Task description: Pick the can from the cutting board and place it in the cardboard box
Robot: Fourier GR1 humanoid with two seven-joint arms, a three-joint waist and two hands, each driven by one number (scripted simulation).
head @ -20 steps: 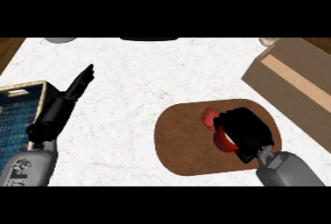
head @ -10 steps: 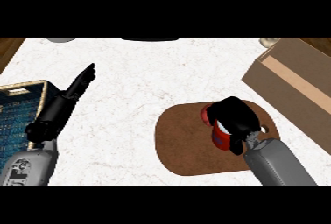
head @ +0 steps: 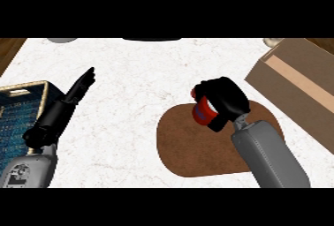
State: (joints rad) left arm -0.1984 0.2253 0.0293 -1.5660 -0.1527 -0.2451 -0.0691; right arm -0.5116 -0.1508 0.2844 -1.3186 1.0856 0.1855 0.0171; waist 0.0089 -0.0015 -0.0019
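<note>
The right hand (head: pixel 223 100) sat a little right of the frame's centre, its black fingers curled round the can (head: pixel 205 111) so that most of it was hidden. Only a strip of the can showed at the hand's left side: red, with a blue patch, showing between the fingers and the thumb, on the side away from the wrist. The hand and the can lay over the upper left edge of the cutting board (head: pixel 195 148), partly over the white counter (head: pixel 143 70) beyond it; whether the can touched the board could not be told from this view. The grey right forearm ran from the wrist down to the lower right, crossing the board's right half.

The cutting board was a rounded brown slab in the lower middle of the frame, lying flat on the marbled counter. Up and to the right of the hand, apart from it, stood the cardboard box (head: pixel 297 84), a tan shape set at an angle against the right edge of the frame, with a paler stripe along its top.

The left hand (head: pixel 77 88) rested in the left part of the frame, its fingers straight and pressed together, pointing up towards the top of the picture and holding nothing. Just left of that arm lay a basket (head: pixel 26 88) with a blue mesh inside.
</note>
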